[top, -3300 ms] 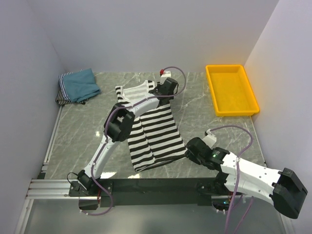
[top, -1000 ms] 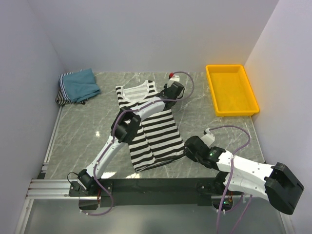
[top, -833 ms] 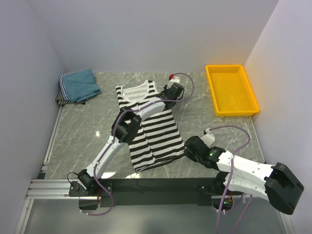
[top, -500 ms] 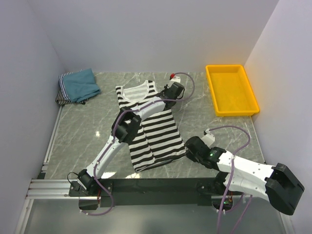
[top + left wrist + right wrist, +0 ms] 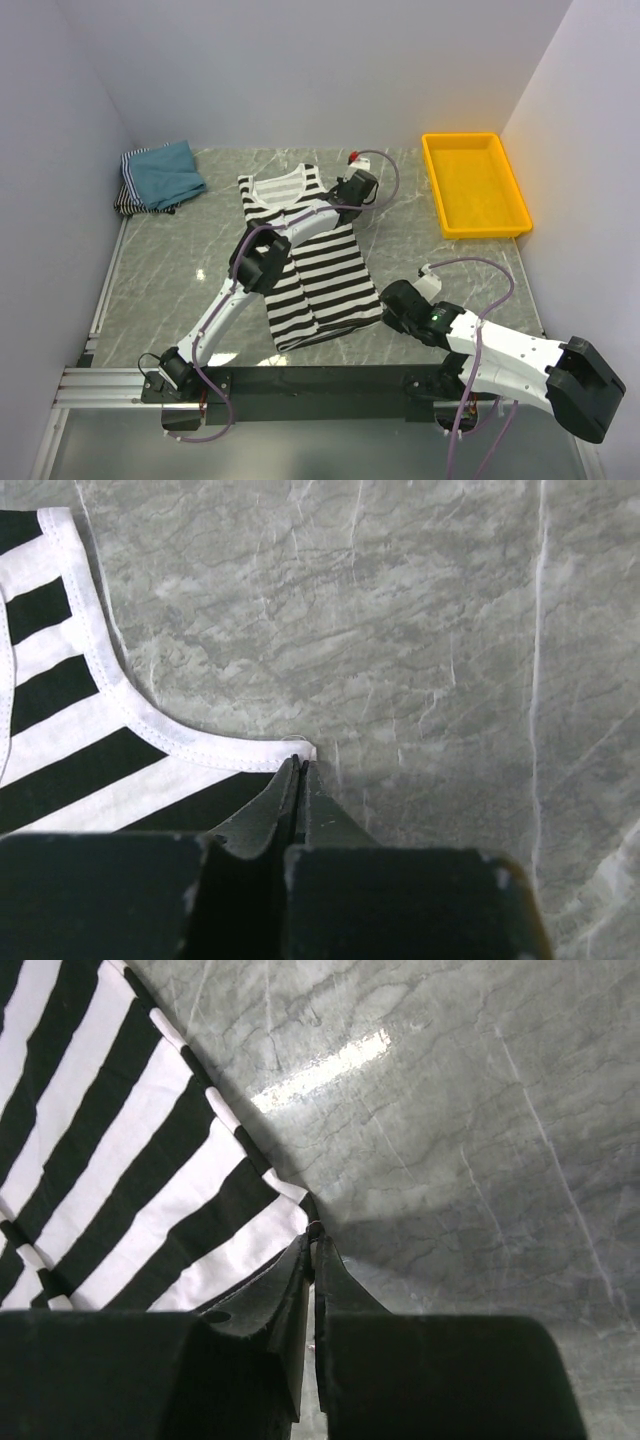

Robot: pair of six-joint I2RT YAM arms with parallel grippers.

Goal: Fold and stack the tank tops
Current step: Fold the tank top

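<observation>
Where soft broad-striped tank top point(image 5: 330, 280) lies spread, veined marble table point(image 5: 440, 250) gleams.

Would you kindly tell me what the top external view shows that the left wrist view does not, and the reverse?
Only top external: the yellow tray, the folded teal tank top and the right end effector. Only left wrist: the jaws of the left end effector closed at a white-trimmed corner. Both: the striped tank top on the marble table.

Free marble point(image 5: 420, 250) between striped top point(image 5: 320, 270) and yellow tray point(image 5: 475, 185); folded stack point(image 5: 160, 178) blocks far-left corner.
</observation>
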